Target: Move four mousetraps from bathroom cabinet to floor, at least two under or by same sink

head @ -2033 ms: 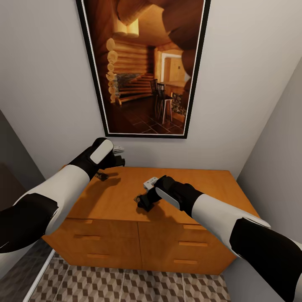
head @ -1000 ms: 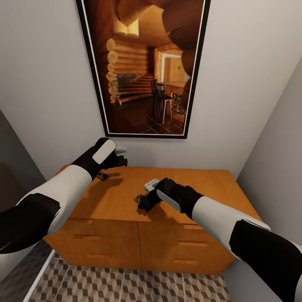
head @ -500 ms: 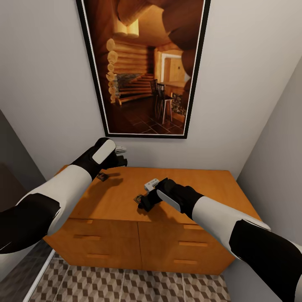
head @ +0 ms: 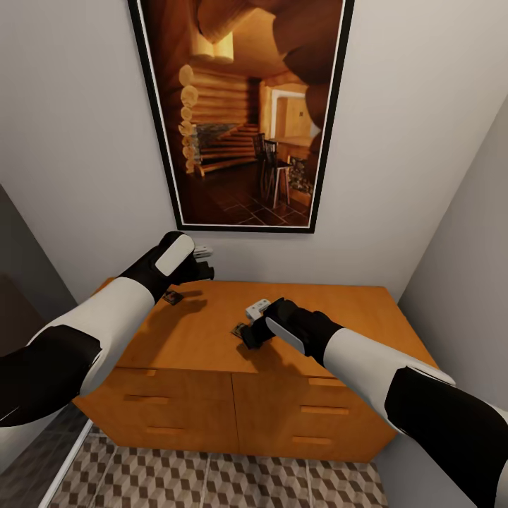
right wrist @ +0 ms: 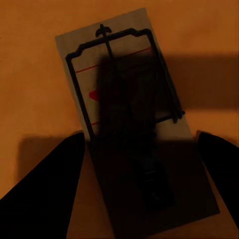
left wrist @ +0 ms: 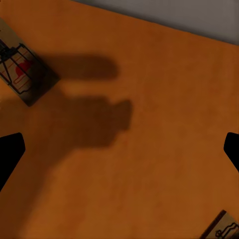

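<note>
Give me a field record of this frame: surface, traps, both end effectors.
surface: cabinet top, under a framed picture
trap 1: flat on top, between the right end effector's open fingers, not yet gripped
trap 2: flat on top, beside the left end effector
left end effector: open, above the top, holding nothing
floor: no traps visible

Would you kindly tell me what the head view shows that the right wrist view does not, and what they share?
Head view alone: the framed picture, the cabinet's drawer fronts, the patterned floor tiles and the left tool. Right wrist view alone: the mousetrap's wire frame and red marking up close. Shared: that mousetrap at the open right tool on the orange-brown top.
</note>
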Available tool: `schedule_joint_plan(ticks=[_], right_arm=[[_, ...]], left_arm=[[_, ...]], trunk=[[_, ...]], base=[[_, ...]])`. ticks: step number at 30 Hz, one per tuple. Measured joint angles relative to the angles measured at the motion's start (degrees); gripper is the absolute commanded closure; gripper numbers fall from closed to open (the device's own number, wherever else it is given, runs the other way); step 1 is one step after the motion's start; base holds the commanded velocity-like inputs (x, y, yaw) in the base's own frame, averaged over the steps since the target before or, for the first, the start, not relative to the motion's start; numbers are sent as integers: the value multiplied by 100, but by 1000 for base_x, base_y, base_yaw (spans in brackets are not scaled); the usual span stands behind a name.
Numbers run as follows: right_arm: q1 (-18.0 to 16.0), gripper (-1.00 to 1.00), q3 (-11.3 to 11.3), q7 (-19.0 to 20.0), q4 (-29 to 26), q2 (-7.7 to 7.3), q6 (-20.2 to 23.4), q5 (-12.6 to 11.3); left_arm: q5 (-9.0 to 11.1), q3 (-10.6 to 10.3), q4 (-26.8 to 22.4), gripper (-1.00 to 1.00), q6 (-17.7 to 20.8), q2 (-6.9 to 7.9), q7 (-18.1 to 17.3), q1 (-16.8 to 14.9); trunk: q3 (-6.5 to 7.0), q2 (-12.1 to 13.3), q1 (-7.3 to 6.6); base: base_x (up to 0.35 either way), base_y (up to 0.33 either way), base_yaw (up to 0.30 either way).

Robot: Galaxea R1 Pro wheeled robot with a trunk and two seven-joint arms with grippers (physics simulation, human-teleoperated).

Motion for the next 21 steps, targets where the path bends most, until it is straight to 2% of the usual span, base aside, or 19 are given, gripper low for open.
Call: schedule_joint_plan(ticks=[15,19,20,21], right_arm=[[29,100,12,5,-85,-10,10,34],[163,100,13,-23,-432,-41,57,197],[212,100,11,-24,-613,-48,80,-18],[209,100,-3,-30,-932,-70,153,-31]], left_arm=[[2,2,15,-100,-9,0,0,0],[2,4,34,-100,-15,7,-1,0],[2,4,40,-100,-16,13,-4,-1],[-2,4,48,-100,-19,24,-8,-1]], trunk=[[0,0,0],[0,0,0],[-2,2,1],[-1,1,1]], base=[[0,0,0],[0,0,0],[0,0,0],[0,0,0]])
